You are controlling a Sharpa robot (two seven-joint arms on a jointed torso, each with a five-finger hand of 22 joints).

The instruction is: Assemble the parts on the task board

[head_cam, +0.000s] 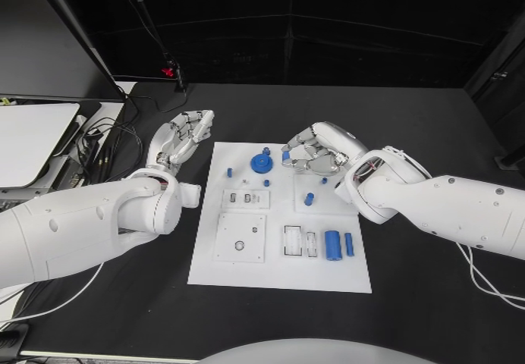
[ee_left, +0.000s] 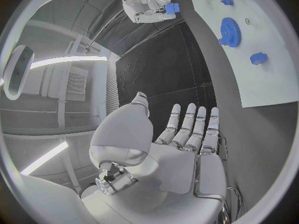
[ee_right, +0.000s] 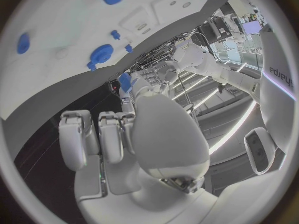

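Note:
The white task board [head_cam: 208,262] lies in the middle of the black table. My right hand [head_cam: 319,152] hovers over its far edge with fingers curled, pinching a small blue part [head_cam: 287,155]; the left wrist view shows that part [ee_left: 171,8] in the right hand [ee_left: 144,6]. A blue gear [head_cam: 260,161] stands on the board just left of that hand. Small blue pegs [head_cam: 309,199] and two blue cylinders [head_cam: 331,245] sit further along the board. My left hand [head_cam: 186,130] hangs over bare table left of the board, fingers [ee_left: 187,124] straight and apart, holding nothing.
A white flat panel [head_cam: 27,136] and a bundle of cables [head_cam: 104,133] lie at the table's left edge. A pale plate with holes takes up the board's near left part. Black table [head_cam: 438,114] stretches to the right of the board.

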